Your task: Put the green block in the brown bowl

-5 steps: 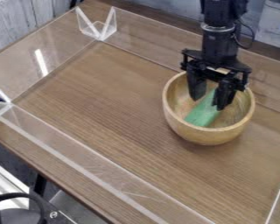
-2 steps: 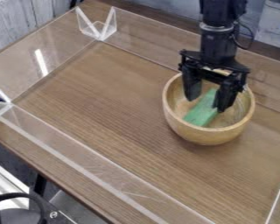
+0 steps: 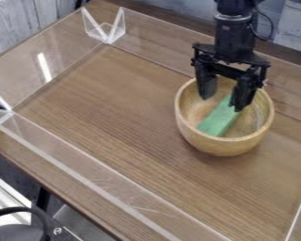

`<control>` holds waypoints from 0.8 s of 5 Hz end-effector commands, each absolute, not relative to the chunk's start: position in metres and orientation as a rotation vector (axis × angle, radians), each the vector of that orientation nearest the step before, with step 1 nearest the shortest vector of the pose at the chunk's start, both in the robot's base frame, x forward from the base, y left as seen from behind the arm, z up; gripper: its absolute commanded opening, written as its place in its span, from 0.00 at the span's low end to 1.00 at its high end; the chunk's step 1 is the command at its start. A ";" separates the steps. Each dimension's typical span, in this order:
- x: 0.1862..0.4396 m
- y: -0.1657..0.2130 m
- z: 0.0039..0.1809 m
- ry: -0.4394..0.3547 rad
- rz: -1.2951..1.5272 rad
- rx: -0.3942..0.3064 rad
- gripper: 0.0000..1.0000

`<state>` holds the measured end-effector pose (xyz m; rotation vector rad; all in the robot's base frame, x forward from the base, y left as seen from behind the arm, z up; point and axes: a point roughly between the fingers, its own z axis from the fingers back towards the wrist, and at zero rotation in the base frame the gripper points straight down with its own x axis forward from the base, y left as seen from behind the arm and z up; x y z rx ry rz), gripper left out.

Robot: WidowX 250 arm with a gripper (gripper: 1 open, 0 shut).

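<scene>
You had the tool w/ jaws spread wide & empty, hanging over the brown bowl at its 12 o'clock rim, since the green block lay loose inside, leaning on the wall, on the counter.

A wood-grain desk fills the scene; clear plastic walls rim it; a clear corner bracket stands far left.
</scene>
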<state>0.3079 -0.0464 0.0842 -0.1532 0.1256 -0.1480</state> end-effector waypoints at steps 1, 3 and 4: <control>0.318 -0.042 0.119 0.018 -0.145 -0.152 1.00; 0.313 -0.030 0.143 -0.030 -0.129 -0.149 1.00; 0.310 -0.023 0.158 -0.059 -0.123 -0.148 1.00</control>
